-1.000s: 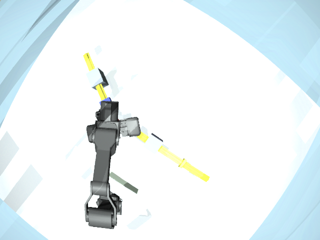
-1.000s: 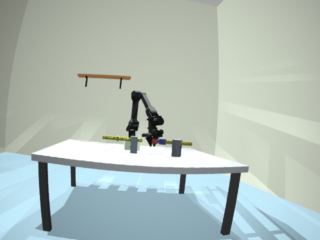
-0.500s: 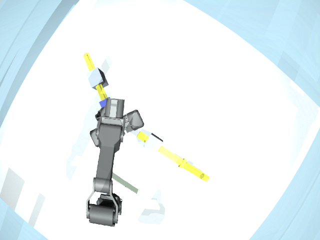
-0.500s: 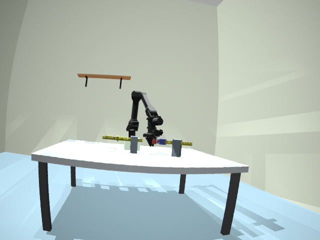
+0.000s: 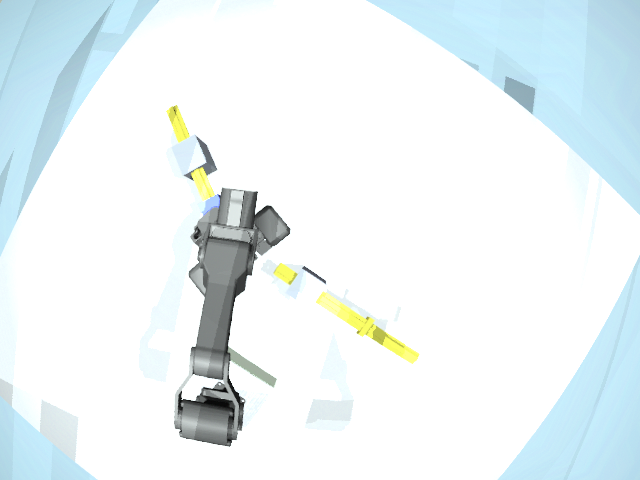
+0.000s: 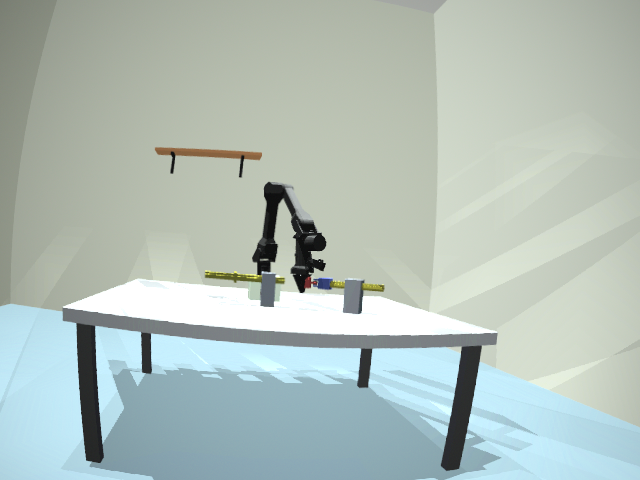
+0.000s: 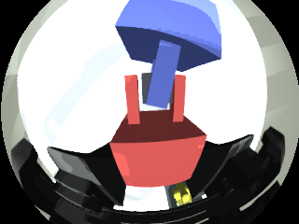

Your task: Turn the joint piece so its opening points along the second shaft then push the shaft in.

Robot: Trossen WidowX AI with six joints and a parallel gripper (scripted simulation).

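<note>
The first shaft (image 5: pixel 177 122) (image 6: pixel 373 287) is yellow and runs through its grey block (image 5: pixel 188 156) (image 6: pixel 353 297). A blue hinge part (image 5: pixel 211 204) (image 6: pixel 324 283) (image 7: pixel 173 21) sits on its end. My gripper (image 7: pixel 159 164) is shut on the red joint piece (image 7: pixel 156 156) (image 6: pixel 308 282), one finger on each side; the arm hides this from above. The second shaft (image 5: pixel 341 310) (image 6: pixel 219 274) is yellow, with a collar (image 5: pixel 366 326), and passes through the second block (image 5: pixel 305 281) (image 6: pixel 267 290). Its near end (image 7: pixel 181 193) shows beyond the red piece, right of centre, in the wrist view. The opening itself is hidden.
A pale green upright plate (image 5: pixel 253 366) (image 6: pixel 254 290) stands between the arm's base and the second block. The arm (image 5: pixel 219 294) (image 6: pixel 269 217) reaches over the table (image 6: pixel 206 330). A brown shelf (image 6: pixel 208 152) hangs on the back wall.
</note>
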